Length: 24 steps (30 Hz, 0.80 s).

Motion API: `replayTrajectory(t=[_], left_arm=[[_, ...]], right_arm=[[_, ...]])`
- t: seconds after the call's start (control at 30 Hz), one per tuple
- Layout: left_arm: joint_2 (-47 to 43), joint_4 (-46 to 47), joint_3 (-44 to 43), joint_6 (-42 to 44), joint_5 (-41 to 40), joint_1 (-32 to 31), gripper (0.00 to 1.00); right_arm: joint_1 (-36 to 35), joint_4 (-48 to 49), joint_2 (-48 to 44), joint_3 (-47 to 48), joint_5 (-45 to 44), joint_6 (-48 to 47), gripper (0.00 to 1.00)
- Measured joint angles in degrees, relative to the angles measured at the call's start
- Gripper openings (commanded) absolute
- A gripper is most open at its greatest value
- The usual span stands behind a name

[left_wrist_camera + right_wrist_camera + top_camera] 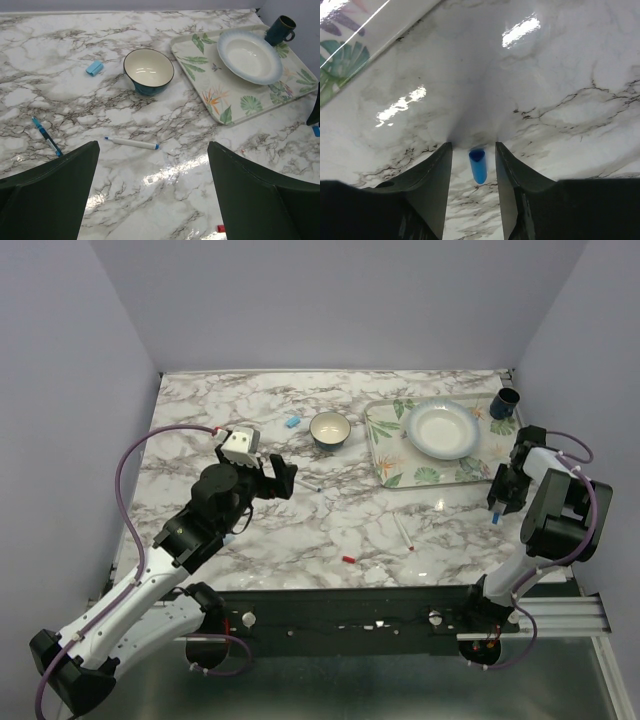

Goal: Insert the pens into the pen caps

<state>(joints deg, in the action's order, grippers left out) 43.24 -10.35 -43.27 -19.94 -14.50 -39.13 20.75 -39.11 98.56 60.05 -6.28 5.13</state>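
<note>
My right gripper (473,146) stands open, low over the marble, straddling a blue pen cap (478,165). The cap lies free, with a gap to each finger. From above, this gripper (497,502) sits just below the tray's right corner, with the cap (497,516) at its tips. My left gripper (152,144) hangs wide open and empty above the table. Beyond its tips lies a white pen with blue ends (132,143). A blue pen (46,136) lies to the left. A pale blue cap (94,68), a red cap (348,559) and a red-tipped pen (403,533) also lie on the table.
A dark blue bowl (330,430) with a white inside stands mid-table. A leaf-print tray (390,445) at the back right holds a pale plate (442,428). A dark blue cup (505,403) stands at its far corner. Walls close in the back and both sides.
</note>
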Motion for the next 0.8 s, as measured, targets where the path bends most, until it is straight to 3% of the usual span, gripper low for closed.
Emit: replayTrajectory(t=[0.37,0.8], left_arm=[[-1.1,0.2,0.6,0.0,-0.1,-0.2,0.99],[-0.2,0.4,0.9,0.2,-1.0,-1.5,0.99]], right_arm=[[1.9,-3.1,-0.7,0.0,2.8,2.6,0.35],[1.9,-4.1,-2.3,-0.2,4.7,3.1,0.3]])
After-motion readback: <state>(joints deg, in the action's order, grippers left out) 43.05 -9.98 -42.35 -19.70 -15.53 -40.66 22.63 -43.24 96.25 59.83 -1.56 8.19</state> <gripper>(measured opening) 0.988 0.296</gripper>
